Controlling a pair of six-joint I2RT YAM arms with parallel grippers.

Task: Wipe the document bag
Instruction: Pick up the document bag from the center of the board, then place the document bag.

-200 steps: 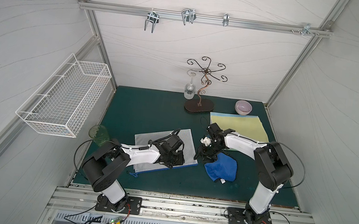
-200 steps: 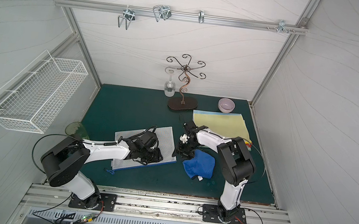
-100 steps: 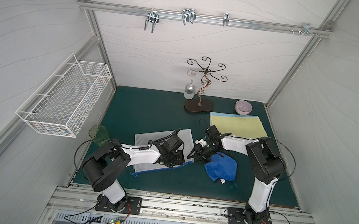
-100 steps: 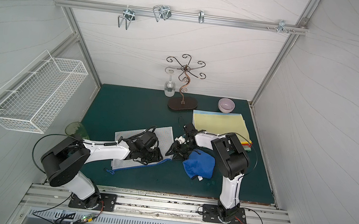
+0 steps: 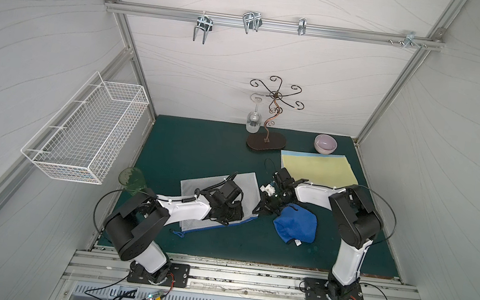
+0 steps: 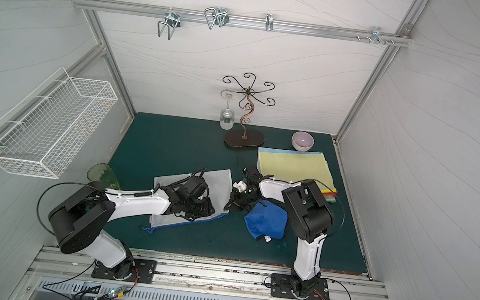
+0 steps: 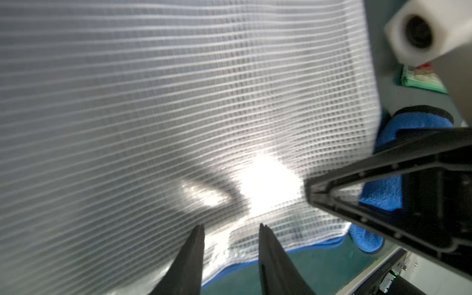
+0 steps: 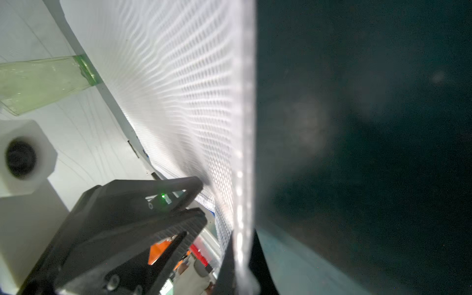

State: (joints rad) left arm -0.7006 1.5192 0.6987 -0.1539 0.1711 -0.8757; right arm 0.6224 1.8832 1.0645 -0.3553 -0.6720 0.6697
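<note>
Top views both show the document bag [image 5: 248, 186] lying on the green worktop [image 5: 201, 152], in its front half and left of centre, with my left arm stretched across it. My left fingers [image 5: 228, 218] press down on the bag near its front right corner. My right fingers [image 5: 265, 208] meet the bag's right edge. The blue cloth [image 5: 294, 226] lies crumpled and loose on the worktop just beside them. A stack of yellow folders [image 5: 318, 169] sits behind my right arm.

Left wrist view: the document bag [image 7: 178, 102] fills most of the picture with its white mesh. My left fingers [image 7: 194, 255] stand apart, open, tips resting on the mesh. My right fingers [image 7: 316, 190] come in at the bag's edge, with the blue cloth [image 7: 380, 194] behind them.

Right wrist view: the edge of the document bag [image 8: 191, 102] rises off the worktop [image 8: 357, 127] and runs down between my right fingers [image 8: 227, 270], which are closed on it. My left fingers [image 8: 153, 186] show against the mesh, and a green cup [image 8: 43, 84] stands farther off.
</note>
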